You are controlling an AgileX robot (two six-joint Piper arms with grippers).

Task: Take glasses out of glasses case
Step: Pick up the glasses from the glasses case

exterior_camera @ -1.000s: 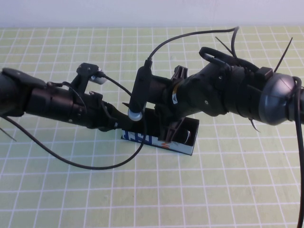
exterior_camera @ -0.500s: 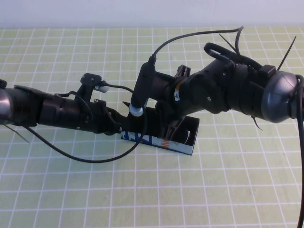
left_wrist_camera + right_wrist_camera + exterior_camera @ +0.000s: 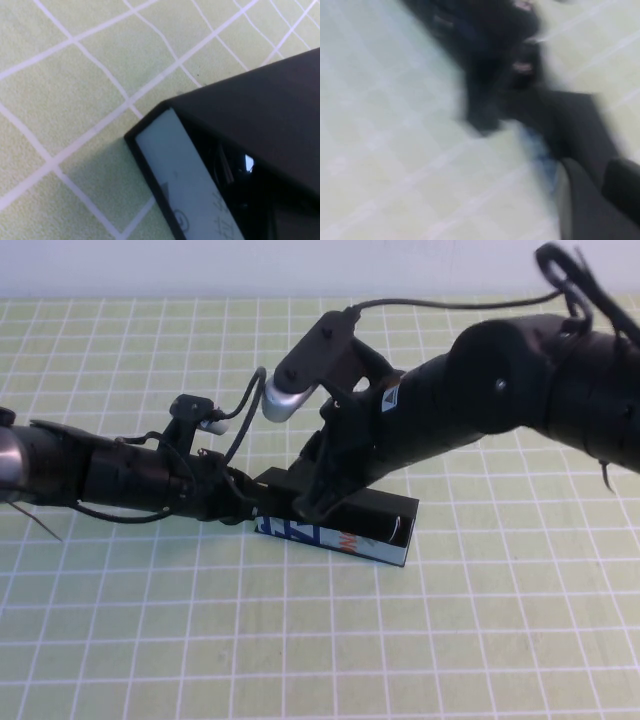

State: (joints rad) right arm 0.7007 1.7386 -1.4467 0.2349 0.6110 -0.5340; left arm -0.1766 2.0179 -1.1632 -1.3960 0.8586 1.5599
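1 glasses case (image 3: 340,530) sits open mid-table (image 3: 480,640); contents too dark to tell. Left gripper (image 3: 248,508) at its left end, right gripper (image 3: 318,498) over its inside; left is shut on nothing, can't tell the right's grip.

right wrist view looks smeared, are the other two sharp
Right wrist view: heavily blurred, only dark shapes over pale grid. High view: sharp, even light, left gripper and right gripper at the glasses case. Left wrist view: fairly sharp on the case corner.
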